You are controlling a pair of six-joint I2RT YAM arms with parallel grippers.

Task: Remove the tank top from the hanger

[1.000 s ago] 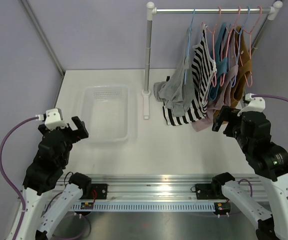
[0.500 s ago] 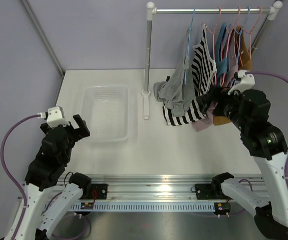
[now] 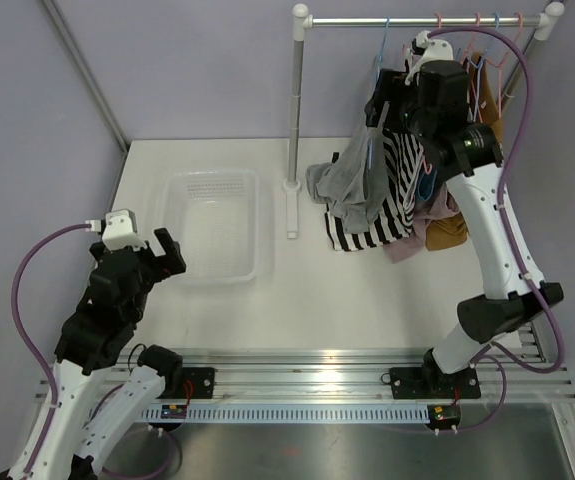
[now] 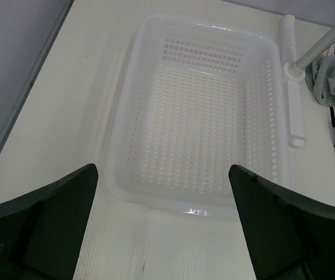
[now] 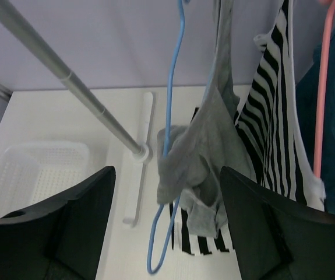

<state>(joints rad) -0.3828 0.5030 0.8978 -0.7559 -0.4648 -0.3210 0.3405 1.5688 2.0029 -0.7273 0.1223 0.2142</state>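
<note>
Right claw (image 3: 387,100) is up high by the clothes rail (image 3: 417,20), jaws spread wide and gripping nothing. Through its wrist camera, the right claw (image 5: 166,175) frames the grey tank top and its hanger between the two fingers, though I cannot tell whether they are touching. Left claw (image 3: 162,255) hangs low on the other side, open too. From its own camera, the left claw (image 4: 161,175) looks down over the near rim of the white basket (image 4: 184,204).

White table (image 3: 317,300) carries it all, with the rack's upright pole (image 3: 297,100) standing just right of the basket. Grey tank top (image 5: 205,146) is on the blue hanger (image 5: 176,76), far left of the row and bunched low. Striped top (image 5: 272,116) hangs just beside it on a pink hanger (image 5: 324,87).
</note>
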